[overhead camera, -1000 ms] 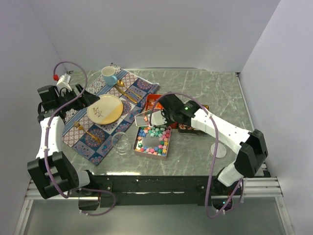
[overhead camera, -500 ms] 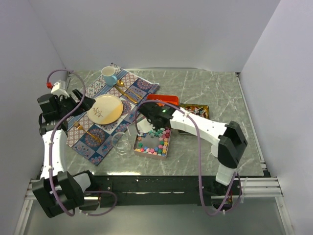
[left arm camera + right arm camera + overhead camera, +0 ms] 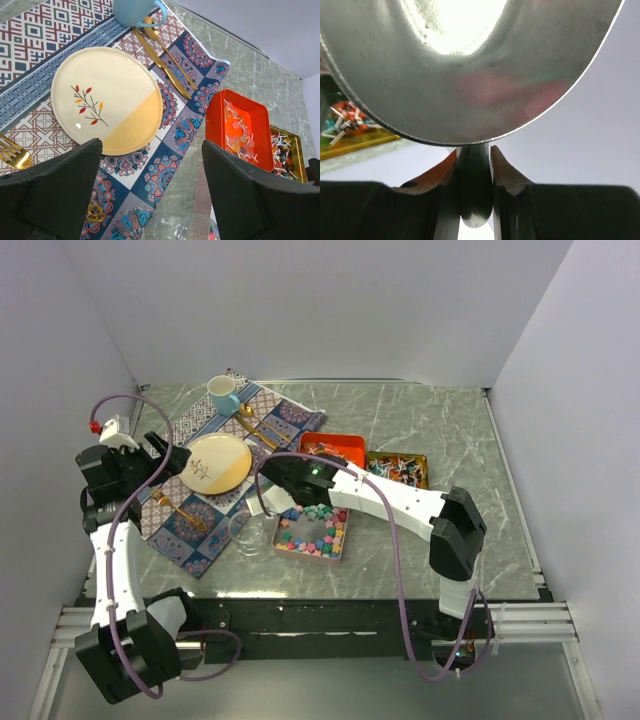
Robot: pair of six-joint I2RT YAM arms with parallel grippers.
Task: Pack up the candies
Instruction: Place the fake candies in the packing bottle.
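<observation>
Silver scoop (image 3: 460, 70): handle pinched between the two fingers of the right gripper (image 3: 474, 187), jaws closed hard on it. The wrist view gives only the bowl's shiny underside with faint pink and green reflections; contents cannot be told. Top view: right gripper (image 3: 275, 483) reaches over mid-table, scoop (image 3: 261, 503) at 10 o'clock of the silver tin (image 3: 305, 558) and 1 o'clock of the clear glass (image 3: 247, 532), near both. Touching or not: cannot tell

Candies (image 3: 312, 525): pastel pink, green, blue and yellow lumps, loose over the floor of the silver tin, near edge of the marble table (image 3: 450, 420), centre. Wrapped pieces lie in the orange tin (image 3: 335, 437) at 12 o'clock of the silver tin, and in the gold tin (image 3: 398, 454) just beside it at 3 o'clock. Left wrist view agrees: pale wrapped pieces in the orange tin (image 3: 212, 125), a darker mix in the gold tin (image 3: 298, 148)

Left gripper (image 3: 170, 455): jaws wide apart, nothing between them (image 3: 152, 165), at 9 o'clock of the plate (image 3: 214, 462), over the patterned placemat (image 3: 190, 535). Blue cup (image 3: 222, 393) at 12 o'clock of the plate, gold cutlery (image 3: 258, 425) at 2 o'clock, gold fork (image 3: 178, 512) at 7 o'clock, all on the placemat
</observation>
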